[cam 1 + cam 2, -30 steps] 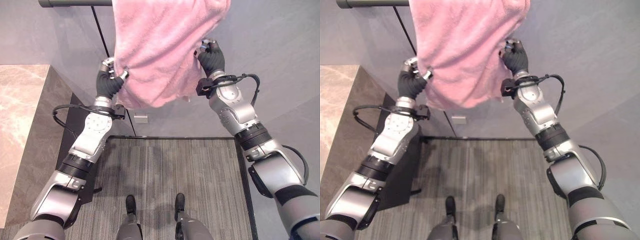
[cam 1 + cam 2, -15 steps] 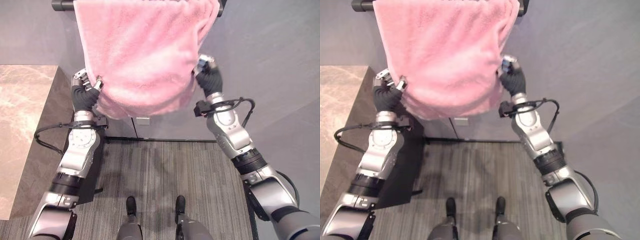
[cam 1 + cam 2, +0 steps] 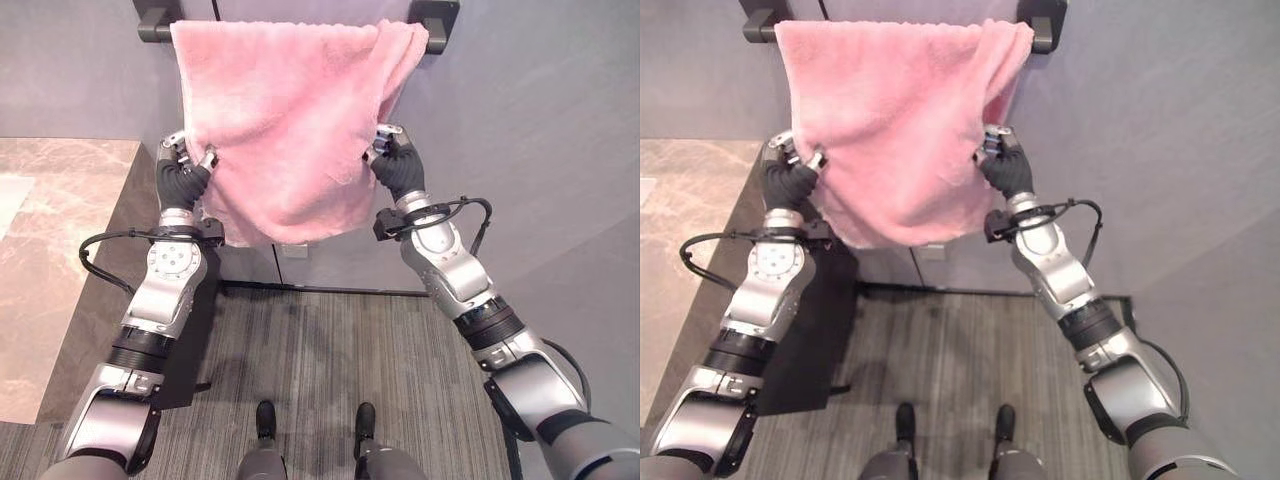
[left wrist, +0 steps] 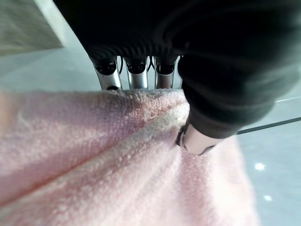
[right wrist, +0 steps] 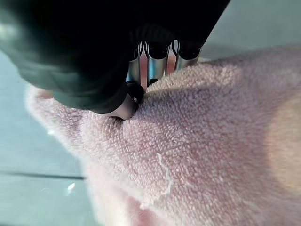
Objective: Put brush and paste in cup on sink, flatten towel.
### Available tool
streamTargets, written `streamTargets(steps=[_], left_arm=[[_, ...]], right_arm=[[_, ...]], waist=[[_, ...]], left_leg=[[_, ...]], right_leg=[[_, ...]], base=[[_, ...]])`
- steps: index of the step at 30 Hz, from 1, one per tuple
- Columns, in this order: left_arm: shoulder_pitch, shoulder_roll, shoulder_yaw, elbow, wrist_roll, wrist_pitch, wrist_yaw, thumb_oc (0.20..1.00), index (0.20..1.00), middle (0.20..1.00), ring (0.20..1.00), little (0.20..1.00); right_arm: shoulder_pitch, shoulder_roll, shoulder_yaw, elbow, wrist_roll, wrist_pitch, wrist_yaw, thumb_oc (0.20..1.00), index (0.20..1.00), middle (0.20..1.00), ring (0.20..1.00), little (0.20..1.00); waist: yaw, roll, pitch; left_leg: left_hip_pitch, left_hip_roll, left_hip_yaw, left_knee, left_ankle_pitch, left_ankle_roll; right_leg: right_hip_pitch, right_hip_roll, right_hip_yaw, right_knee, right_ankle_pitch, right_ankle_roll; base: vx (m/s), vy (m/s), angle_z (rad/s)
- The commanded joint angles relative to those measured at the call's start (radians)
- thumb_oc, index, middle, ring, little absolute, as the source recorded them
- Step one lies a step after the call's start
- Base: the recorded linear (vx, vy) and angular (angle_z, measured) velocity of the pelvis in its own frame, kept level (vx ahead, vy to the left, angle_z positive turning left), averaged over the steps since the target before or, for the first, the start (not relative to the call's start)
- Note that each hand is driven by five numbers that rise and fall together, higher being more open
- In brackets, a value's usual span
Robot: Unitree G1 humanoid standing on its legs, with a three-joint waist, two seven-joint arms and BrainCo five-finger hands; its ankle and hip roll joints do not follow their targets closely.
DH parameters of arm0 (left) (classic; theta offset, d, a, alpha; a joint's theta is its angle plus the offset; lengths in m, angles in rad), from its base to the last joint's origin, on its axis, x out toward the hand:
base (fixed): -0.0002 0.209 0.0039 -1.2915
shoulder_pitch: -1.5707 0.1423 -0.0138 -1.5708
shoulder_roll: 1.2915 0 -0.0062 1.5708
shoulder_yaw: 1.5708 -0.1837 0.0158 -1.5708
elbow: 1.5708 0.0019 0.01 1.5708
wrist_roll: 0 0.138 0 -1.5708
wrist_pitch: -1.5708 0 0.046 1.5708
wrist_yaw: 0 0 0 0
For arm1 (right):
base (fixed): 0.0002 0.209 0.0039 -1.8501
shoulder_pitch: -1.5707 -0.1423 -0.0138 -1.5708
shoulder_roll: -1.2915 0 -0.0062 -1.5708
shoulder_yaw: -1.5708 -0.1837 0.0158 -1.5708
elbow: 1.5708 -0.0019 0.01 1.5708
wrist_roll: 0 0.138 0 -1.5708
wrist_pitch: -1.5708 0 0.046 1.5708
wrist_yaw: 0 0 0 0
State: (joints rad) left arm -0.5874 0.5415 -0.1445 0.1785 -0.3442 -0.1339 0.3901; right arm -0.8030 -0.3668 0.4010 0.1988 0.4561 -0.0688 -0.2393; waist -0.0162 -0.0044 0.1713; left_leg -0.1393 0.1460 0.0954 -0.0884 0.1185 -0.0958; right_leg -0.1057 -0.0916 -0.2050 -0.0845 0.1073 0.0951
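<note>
Against a plain grey wall, above a strip of grey carpet and beside a marble tabletop, a pink towel hangs over a dark rail whose two brackets show at the towel's upper corners. The towel drapes fairly broadly across the rail, though its right side is bunched into a fold and its lower edge hangs uneven, so the flattening looks under way rather than finished. No brush, paste or cup appears in these views, so that part of the task cannot be judged from here. The left hand grips the towel's left edge about halfway down, fingers curled round the cloth and thumb pressed into the pile, as the left wrist view confirms. The right hand clamps the opposite edge at much the same height, pinching a gathered fold between thumb and fingers. Both hands hold the cloth spread between them.
</note>
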Motion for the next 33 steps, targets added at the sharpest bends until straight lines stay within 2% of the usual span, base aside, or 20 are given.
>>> streamTargets(steps=[1,5,10,14,22,28,29,30,31,32,33], left_arm=[[-0.002,0.058,0.071,-0.045,0.031,-0.089,0.058,0.200,0.200,0.200,0.200,0.200],[0.034,0.051,0.116,-0.102,0.044,-0.100,0.071,0.200,0.200,0.200,0.200,0.200],[0.074,0.055,0.146,-0.106,0.071,-0.097,0.077,0.200,0.200,0.200,0.200,0.200],[0.098,0.056,0.150,-0.094,0.074,-0.086,0.074,0.200,0.200,0.200,0.200,0.200],[0.164,0.045,0.147,-0.005,0.040,-0.050,0.053,0.200,0.200,0.200,0.200,0.200],[0.186,0.036,0.127,0.040,0.065,-0.028,0.040,0.200,0.200,0.200,0.200,0.200],[0.188,0.034,0.127,0.045,0.067,-0.024,0.040,0.200,0.200,0.200,0.200,0.200],[0.190,0.030,0.127,0.052,0.065,-0.023,0.040,0.200,0.200,0.200,0.200,0.200],[0.191,0.027,0.125,0.057,0.066,-0.022,0.039,0.200,0.200,0.200,0.200,0.200],[0.191,0.027,0.125,0.058,0.066,-0.022,0.039,0.200,0.200,0.200,0.200,0.200],[0.192,0.024,0.123,0.069,0.066,-0.020,0.041,0.200,0.200,0.200,0.200,0.200]], right_arm=[[-0.090,0.020,-0.027,-0.058,-0.013,-0.087,-0.008,0.200,0.200,0.200,0.200,0.200],[-0.076,0.019,-0.027,-0.116,-0.009,-0.096,0.014,0.200,0.200,0.200,0.200,0.200],[-0.056,0.016,-0.023,-0.098,-0.011,-0.091,0.017,0.200,0.200,0.200,0.200,0.200],[-0.025,0.035,-0.017,-0.085,0.039,-0.085,0.021,0.200,0.200,0.200,0.200,0.200],[0.048,0.057,0.023,-0.096,0.061,-0.060,0.056,0.200,0.200,0.200,0.200,0.200],[0.072,0.074,0.050,-0.077,0.060,-0.048,0.070,0.206,0.206,0.206,0.206,0.206],[0.074,0.075,0.053,-0.074,0.059,-0.046,0.071,0.297,0.297,0.297,0.297,0.297],[0.076,0.076,0.056,-0.073,0.059,-0.044,0.073,0.435,0.435,0.435,0.435,0.435],[0.079,0.076,0.060,-0.071,0.061,-0.043,0.074,0.529,0.529,0.529,0.529,0.529],[0.079,0.076,0.060,-0.071,0.061,-0.043,0.074,0.529,0.529,0.529,0.529,0.529],[0.085,0.081,0.066,-0.066,0.064,-0.039,0.077,1.000,1.000,1.000,1.000,1.000]], waist=[[0.006,-0.068,-0.072],[0.006,-0.070,-0.078],[0.010,-0.070,-0.083],[0.011,-0.067,-0.082],[0.009,-0.061,-0.077],[0.009,-0.058,-0.080],[0.009,-0.057,-0.080],[0.008,-0.057,-0.081],[0.008,-0.057,-0.081],[0.008,-0.057,-0.081],[0.007,-0.056,-0.082]], left_leg=[[0.086,0.003,0.052,0.001,-0.063,-0.011],[0.093,0.005,0.057,0.001,-0.065,-0.011],[0.097,0.006,0.058,0.001,-0.066,-0.011],[0.098,0.006,0.059,0.001,-0.063,-0.010],[0.098,0.008,0.071,0.001,-0.060,-0.007],[0.100,0.007,0.070,0.001,-0.061,-0.006],[0.100,0.007,0.071,0.001,-0.061,-0.006],[0.101,0.007,0.072,0.001,-0.061,-0.006],[0.101,0.008,0.072,0.001,-0.061,-0.006],[0.101,0.008,0.072,0.001,-0.061,-0.006],[0.101,0.008,0.073,0.001,-0.061,-0.006]], right_leg=[[-0.014,-0.075,0.069,-0.003,0.043,0.057],[-0.008,-0.075,0.069,-0.003,0.039,0.056],[-0.004,-0.075,0.067,-0.003,0.039,0.056],[-0.004,-0.075,0.068,-0.003,0.039,0.054],[-0.008,-0.076,0.072,-0.003,0.042,0.053],[-0.005,-0.076,0.070,-0.003,0.041,0.052],[-0.005,-0.076,0.070,-0.003,0.041,0.052],[-0.004,-0.076,0.071,-0.003,0.041,0.052],[-0.004,-0.077,0.071,-0.003,0.041,0.052],[-0.004,-0.077,0.071,-0.003,0.041,0.052],[-0.003,-0.077,0.071,-0.003,0.041,0.052]], base=[[0.00,0.000,0.00],[0.00,0.000,0.00],[0.00,0.000,0.00],[0.00,0.000,0.00],[0.00,0.001,-0.01],[0.00,0.000,0.00],[0.00,0.000,0.00],[0.00,0.000,0.00],[0.00,0.000,0.00],[0.00,0.000,0.00],[0.00,0.000,0.00]])
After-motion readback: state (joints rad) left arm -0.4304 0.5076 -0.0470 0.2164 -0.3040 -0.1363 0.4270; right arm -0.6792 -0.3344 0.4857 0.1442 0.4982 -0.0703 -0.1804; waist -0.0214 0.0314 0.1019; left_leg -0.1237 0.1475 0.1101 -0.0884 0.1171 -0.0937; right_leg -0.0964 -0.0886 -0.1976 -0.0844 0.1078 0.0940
